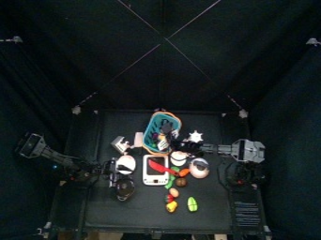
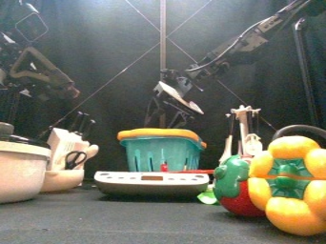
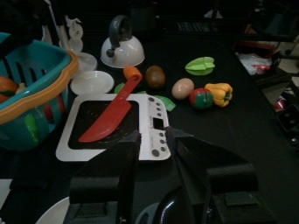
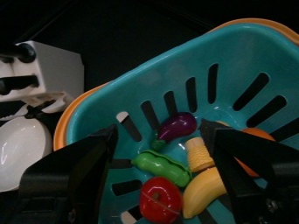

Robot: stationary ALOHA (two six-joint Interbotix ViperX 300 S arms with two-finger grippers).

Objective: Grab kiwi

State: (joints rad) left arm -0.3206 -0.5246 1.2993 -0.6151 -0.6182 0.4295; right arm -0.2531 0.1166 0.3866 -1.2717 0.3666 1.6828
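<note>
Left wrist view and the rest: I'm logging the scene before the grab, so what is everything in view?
kiwi: one, brown, beside the scale's far edge
scale: one, white, table centre
knife: one, red, lying on the scale
basket: one, teal with orange rim, holding toy produce
eggplant: one, purple, in the basket
egg: one, tan, next to the kiwi
pepper: one, yellow, front of table
kettle: one, white, far side
left gripper: left of the scale
right gripper: open, over the basket

1. Kiwi (image 3: 156,77): brown, oval, intact, lying on the table.
2. Location: just beside the white scale (image 3: 122,128), off its far corner, near the handle of the red knife lying on it.
3. Contact: free-standing.
</note>
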